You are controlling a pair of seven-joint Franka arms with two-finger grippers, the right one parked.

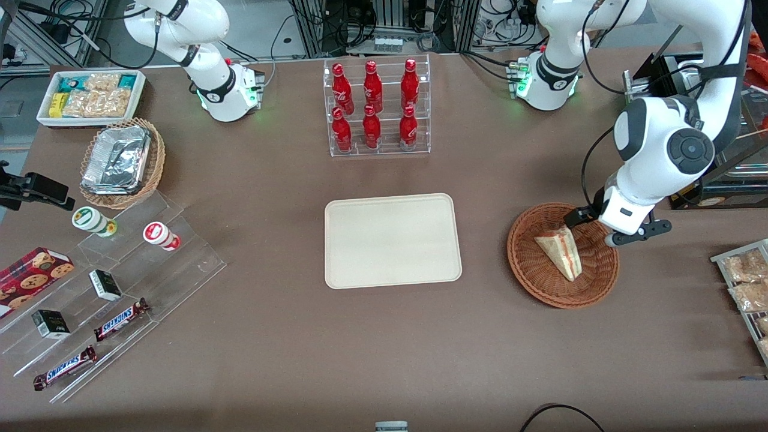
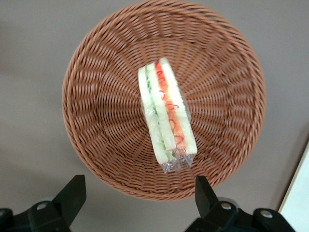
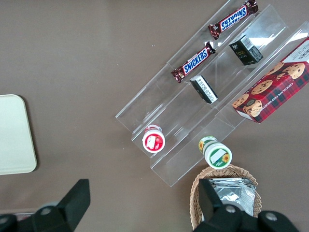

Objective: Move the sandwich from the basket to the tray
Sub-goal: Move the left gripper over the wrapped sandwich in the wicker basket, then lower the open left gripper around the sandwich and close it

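Observation:
The sandwich [image 1: 561, 251] is a clear-wrapped wedge of white bread with red and green layers [image 2: 166, 113]. It lies in the middle of the round reddish-brown wicker basket [image 1: 528, 270] [image 2: 96, 121], toward the working arm's end of the table. My gripper [image 1: 594, 231] [image 2: 137, 193] hangs open above the basket's rim, well above the sandwich and farther from the front camera than it. Nothing is between its fingers. The cream tray [image 1: 393, 240] [image 3: 14, 135] lies bare at the table's middle, beside the basket.
A clear rack of red bottles [image 1: 375, 108] stands farther back than the tray. Snack packs [image 1: 747, 282] lie at the working arm's table edge, with a dark stand [image 1: 720, 180] close to that arm. A stepped clear shelf [image 1: 120, 282], foil basket [image 1: 120, 162] and white bin [image 1: 90, 96] sit toward the parked arm's end.

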